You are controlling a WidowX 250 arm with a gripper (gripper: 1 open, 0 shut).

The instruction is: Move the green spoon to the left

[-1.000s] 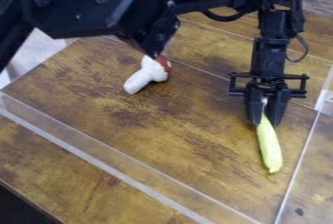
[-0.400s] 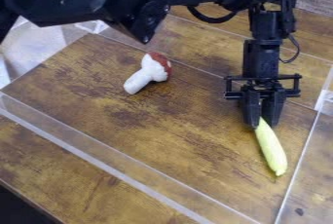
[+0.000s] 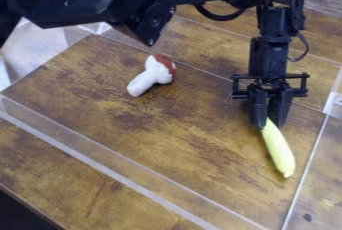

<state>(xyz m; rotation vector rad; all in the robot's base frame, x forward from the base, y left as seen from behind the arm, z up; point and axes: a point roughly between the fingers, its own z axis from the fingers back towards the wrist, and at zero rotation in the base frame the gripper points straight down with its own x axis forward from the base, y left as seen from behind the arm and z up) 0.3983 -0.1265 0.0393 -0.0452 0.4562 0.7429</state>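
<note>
green spoon: its yellow-green handle point(image 3: 278, 150) lies at the lower right of the frame, slanting down from under the hand; the metal bowl end is hidden among the fingers.
hand: black, at the right of the frame point(image 3: 269, 109), pointing down with its fingers closed around the spoon's upper end, as far as this view lets me judge; the fingertips are dark and crowded.
reason for the hold: gripping near the bowl probably leaves the long handle trailing, so it may swing or drag when moved left.
worktop: brown wood point(image 3: 147, 149), giving the spoon a broad surface to be set on.
toy mushroom: white stem and red cap point(image 3: 152, 75), lying left of the hand in the upper left; best skirted, since a leftward sweep could knock it.
</note>
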